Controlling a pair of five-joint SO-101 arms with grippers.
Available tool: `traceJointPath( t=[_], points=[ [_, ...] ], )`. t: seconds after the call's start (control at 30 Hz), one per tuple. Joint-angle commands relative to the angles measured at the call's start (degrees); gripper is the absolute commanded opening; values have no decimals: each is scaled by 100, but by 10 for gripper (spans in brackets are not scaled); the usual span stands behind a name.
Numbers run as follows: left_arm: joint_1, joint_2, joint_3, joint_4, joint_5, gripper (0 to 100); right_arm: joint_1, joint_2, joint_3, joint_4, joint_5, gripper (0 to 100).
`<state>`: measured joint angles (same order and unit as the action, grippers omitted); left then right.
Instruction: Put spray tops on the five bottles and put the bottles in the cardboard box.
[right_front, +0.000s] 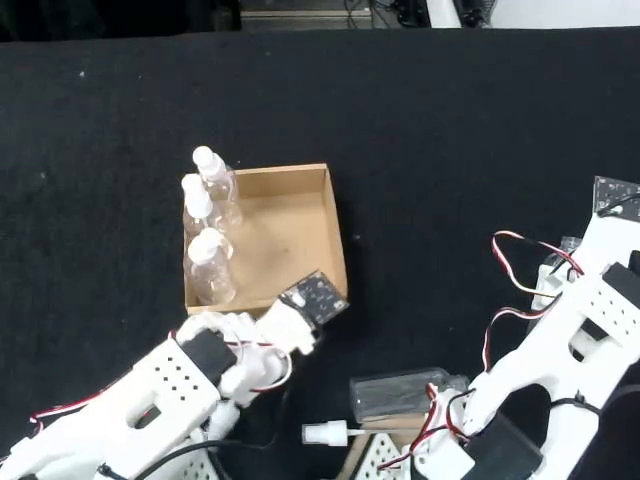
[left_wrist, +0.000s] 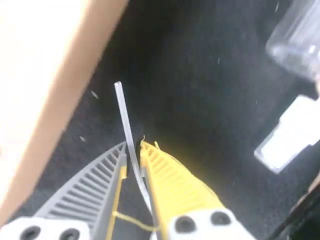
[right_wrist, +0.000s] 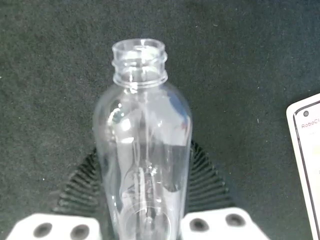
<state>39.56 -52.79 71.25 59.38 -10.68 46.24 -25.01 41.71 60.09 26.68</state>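
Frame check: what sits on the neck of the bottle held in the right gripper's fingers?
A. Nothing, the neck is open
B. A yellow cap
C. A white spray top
A: in the right wrist view the clear bottle is held by the right gripper, its fingers on either side, and its threaded neck is bare and open.

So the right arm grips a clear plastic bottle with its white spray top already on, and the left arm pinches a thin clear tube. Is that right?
Nearly. The right gripper does hold the clear plastic bottle, but the bottle's threaded neck is open, with no spray top on it, as the right wrist view shows. The left gripper does pinch the thin clear tube.
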Motion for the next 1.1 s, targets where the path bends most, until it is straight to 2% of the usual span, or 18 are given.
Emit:
traceJointPath(
  t=[0.0, 0.1, 0.17, 0.27, 0.37, 0.43, 0.53, 0.63, 0.77, 0.93, 1.07],
  points=[
    [66, -44, -400, -668, 141, 33, -158, -303, -259, -114, -18, 11],
    [127, -44, -418, -993, 563, 61, -158, -303, -259, -114, -18, 11],
    [303, -44, -382, -932, 747, 148, -158, -303, -259, -114, -18, 11],
    [514, -44, -400, -536, 1064, 285, -158, -303, -259, -114, -18, 11],
    [382, -53, -637, -35, 1090, 301, -158, -303, -259, -114, -18, 11],
    [163, -53, -910, 475, 791, 288, -158, -303, -259, -114, -18, 11],
    [-163, -53, -1253, 1345, -88, 264, -158, -303, -259, -114, -18, 11],
    [-532, -53, -1209, 1846, -791, 233, -158, -303, -259, -114, -18, 11],
    [-1068, -53, -831, 1776, -1169, 190, -158, -303, -259, -105, -18, 11],
    [-1402, -44, -514, 1618, -1204, 185, -158, -303, -259, -97, -18, 11],
    [-1446, -44, -101, 1477, -1864, 185, -149, -303, -259, -79, -18, 11]
  ],
)
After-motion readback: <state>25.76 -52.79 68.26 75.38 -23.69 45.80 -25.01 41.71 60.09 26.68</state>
